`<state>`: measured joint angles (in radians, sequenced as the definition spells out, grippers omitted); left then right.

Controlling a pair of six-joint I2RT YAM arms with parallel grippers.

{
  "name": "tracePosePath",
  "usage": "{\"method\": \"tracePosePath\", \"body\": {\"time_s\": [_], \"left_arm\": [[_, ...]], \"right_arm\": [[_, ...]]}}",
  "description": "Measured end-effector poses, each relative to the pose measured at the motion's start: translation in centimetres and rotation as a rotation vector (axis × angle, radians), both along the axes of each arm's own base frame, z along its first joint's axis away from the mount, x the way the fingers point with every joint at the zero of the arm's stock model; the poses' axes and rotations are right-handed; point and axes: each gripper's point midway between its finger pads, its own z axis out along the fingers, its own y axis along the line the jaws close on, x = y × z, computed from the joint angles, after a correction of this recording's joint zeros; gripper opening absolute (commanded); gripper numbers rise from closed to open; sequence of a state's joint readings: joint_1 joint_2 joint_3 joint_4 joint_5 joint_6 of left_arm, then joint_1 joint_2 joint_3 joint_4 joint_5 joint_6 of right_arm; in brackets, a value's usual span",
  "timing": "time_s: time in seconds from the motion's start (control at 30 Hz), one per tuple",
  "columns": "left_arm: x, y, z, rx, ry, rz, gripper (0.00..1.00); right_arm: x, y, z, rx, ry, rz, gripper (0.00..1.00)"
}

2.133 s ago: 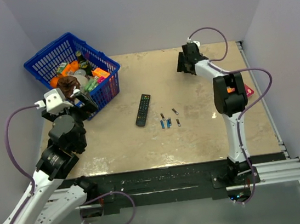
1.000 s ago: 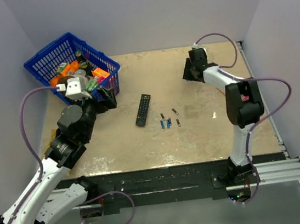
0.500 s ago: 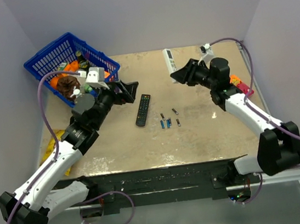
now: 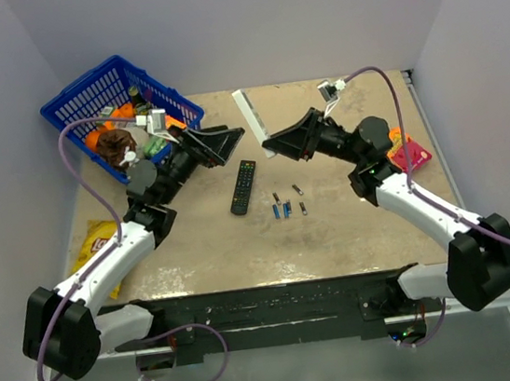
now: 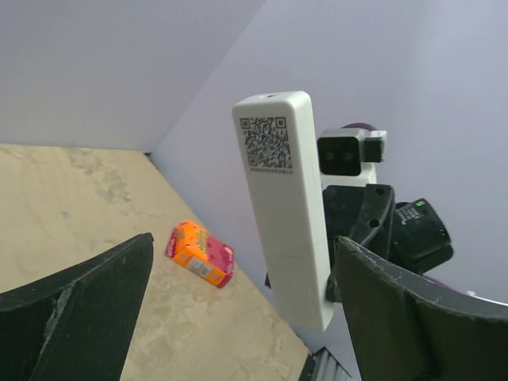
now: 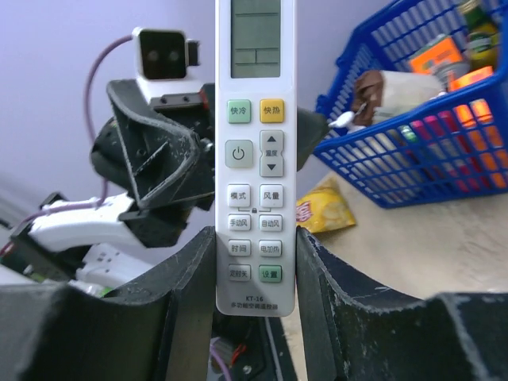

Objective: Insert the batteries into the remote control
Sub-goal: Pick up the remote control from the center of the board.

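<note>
Right fingers (image 6: 189,317): clamped on remote control (image 6: 255,159), lower end. Left fingers (image 5: 79,309): spread wide, empty. Remote control probably light, rigid, slick; hold by narrow sides.

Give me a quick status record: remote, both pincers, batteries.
remote: held in the air above the table, button face toward the right wrist camera, QR-label back toward the left one
right pincer: shut on the remote's lower end
left pincer: open, holding nothing, tips near the remote
batteries: loose on the table, just right of the black remote, none held
loading: not yet begun
</note>
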<state>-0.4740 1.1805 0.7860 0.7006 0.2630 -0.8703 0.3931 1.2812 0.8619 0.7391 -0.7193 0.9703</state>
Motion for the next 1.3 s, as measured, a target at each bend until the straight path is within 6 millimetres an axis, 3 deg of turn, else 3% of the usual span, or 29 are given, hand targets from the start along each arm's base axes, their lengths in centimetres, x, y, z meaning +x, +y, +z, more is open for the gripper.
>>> {"method": "tracePosePath", "body": {"time_s": [0.3,0.8,1.07,1.3], "left_arm": [[-2.2,-0.9,3.4,-0.119,-0.090,-0.129,0.99],[-1.8,-0.8,3.0,-0.171,-0.021,-0.167,0.92],[-3.0,-1.1,3.7,-0.207,-0.023,-0.242,0.86],[-3.5,0.1,3.5,-0.274,0.001,-0.277,0.76]], "right_arm": [[-1.5,1.6,0.3,0.035,0.000,0.091,0.09],[-4.3,4.2,-0.6,0.046,0.009,0.260,0.09],[-4.6,4.1,0.1,0.069,-0.005,0.276,0.09],[-4.7,4.1,0.1,0.073,-0.009,0.283,0.09]]}}
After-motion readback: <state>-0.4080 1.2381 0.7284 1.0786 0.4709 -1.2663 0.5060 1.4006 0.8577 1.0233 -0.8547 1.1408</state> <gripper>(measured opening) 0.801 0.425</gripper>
